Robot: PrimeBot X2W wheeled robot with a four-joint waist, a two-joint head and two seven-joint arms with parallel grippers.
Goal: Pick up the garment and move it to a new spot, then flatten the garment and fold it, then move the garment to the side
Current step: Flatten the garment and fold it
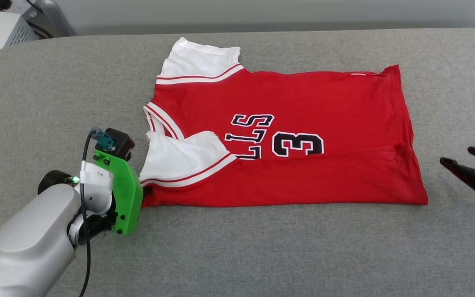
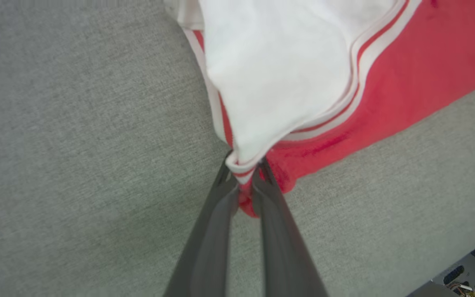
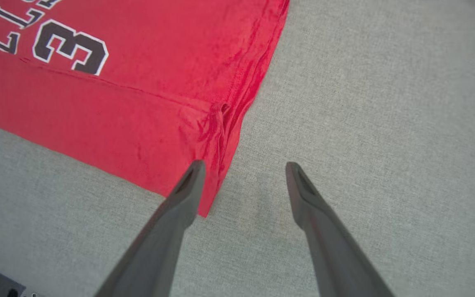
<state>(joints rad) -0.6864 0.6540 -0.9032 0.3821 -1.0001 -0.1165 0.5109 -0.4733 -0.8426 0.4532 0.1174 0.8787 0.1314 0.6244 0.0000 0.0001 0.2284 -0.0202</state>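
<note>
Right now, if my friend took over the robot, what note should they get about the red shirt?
Left gripper: shut on the red jersey T-shirt with white sleeves, pinching the striped trim at the near corner of its sleeve end.
Right gripper: open beside the near hem corner, gripping nothing.
Shirt: lies spread on the grey fabric surface, number side up.
Done: near long edge folded over part of the lettering, with the near sleeve on top.
Left: probably grip the hem corner, finish folding, then move the shirt aside.
</note>
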